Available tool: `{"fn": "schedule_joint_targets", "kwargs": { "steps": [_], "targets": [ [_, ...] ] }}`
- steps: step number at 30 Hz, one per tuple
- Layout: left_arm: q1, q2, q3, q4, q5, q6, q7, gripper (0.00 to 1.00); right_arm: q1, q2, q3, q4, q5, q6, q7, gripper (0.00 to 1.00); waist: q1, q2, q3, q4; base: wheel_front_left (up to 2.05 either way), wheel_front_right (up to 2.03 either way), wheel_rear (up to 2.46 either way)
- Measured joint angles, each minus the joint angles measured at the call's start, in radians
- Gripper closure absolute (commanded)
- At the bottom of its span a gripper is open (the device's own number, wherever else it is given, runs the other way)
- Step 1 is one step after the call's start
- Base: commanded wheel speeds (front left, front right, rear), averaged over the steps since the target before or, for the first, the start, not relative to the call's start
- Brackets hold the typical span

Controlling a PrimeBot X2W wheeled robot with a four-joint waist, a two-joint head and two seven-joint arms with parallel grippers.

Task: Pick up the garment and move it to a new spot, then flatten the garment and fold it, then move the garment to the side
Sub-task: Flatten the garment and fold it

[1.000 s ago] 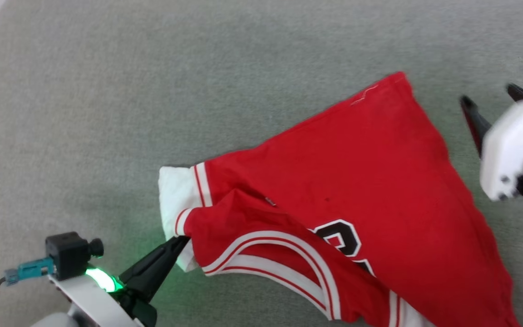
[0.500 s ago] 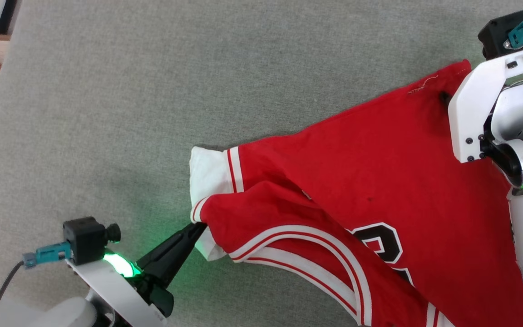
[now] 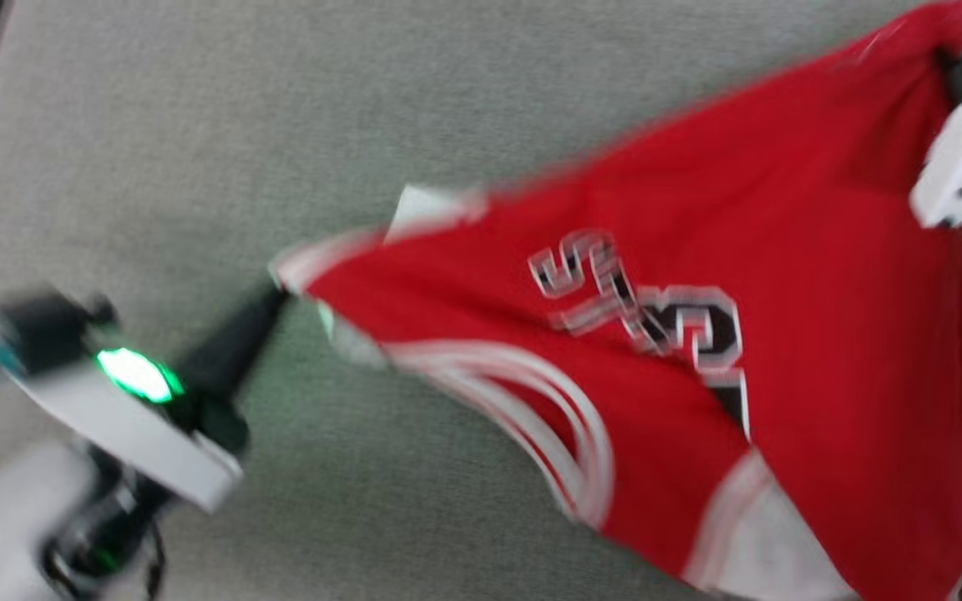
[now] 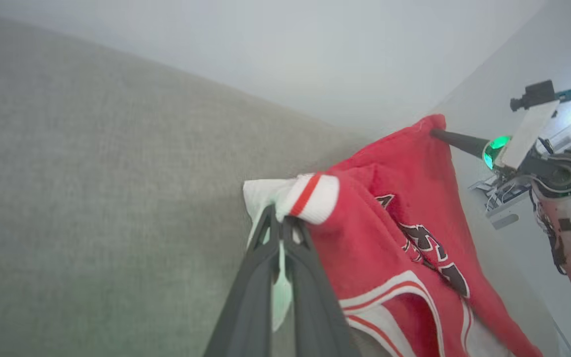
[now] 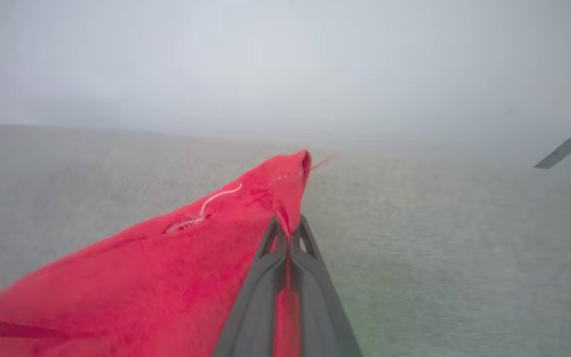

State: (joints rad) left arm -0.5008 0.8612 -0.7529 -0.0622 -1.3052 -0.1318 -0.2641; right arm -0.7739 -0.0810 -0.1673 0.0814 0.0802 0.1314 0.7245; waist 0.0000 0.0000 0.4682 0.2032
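Red shirt in both grips. Holds shirt (image 3: 823, 275) stretched over grey cloth (image 3: 197, 125), lettering upward, blurred in head view. Pinches white sleeve cuff toward cloth's left with left gripper (image 4: 281, 223), fingers (image 4: 310, 277) squeezed tight on it. Clamps red hem corner toward cloth's right with right gripper (image 5: 288, 223), fingers (image 5: 260, 297) closed on fabric.

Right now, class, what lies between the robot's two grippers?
The garment, stretched between them: the left gripper pinches its white-sleeved end, the right gripper a red corner. The head view shows it.
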Motion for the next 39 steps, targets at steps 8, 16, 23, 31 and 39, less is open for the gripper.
{"fn": "schedule_joint_targets", "kwargs": {
  "steps": [8,16,23,31,39],
  "targets": [
    [-0.351,0.063,0.080,0.021,-0.215,0.000,0.078,1.00,-0.181,0.028,-0.101,-0.036,-0.065,0.000,-0.157,1.00,0.0000,0.0000,0.011,-0.072,0.00,0.00,0.00],
    [-0.821,0.036,0.237,0.276,-0.293,-0.001,0.261,1.00,-0.533,0.036,-0.170,0.061,-0.046,0.002,-0.304,1.00,0.0000,0.0000,0.087,-0.151,0.00,0.00,0.00],
    [-1.064,-0.032,0.303,0.385,-0.302,-0.002,0.290,1.00,-0.734,0.040,-0.241,0.206,-0.061,0.004,-0.436,1.00,-0.0001,0.0000,0.145,-0.220,0.00,0.00,0.00],
    [-0.786,-0.053,0.316,0.325,-0.361,0.000,0.334,1.00,-0.561,0.036,-0.180,0.314,-0.046,0.001,-0.436,1.00,0.0000,0.0000,0.165,-0.232,0.00,0.00,0.00],
    [-0.335,-0.082,0.387,0.120,-0.367,0.000,0.315,1.00,-0.192,0.032,-0.071,0.170,0.055,0.000,-0.360,1.00,0.0000,0.0000,0.139,-0.217,0.00,0.00,0.00]
  ]
}}
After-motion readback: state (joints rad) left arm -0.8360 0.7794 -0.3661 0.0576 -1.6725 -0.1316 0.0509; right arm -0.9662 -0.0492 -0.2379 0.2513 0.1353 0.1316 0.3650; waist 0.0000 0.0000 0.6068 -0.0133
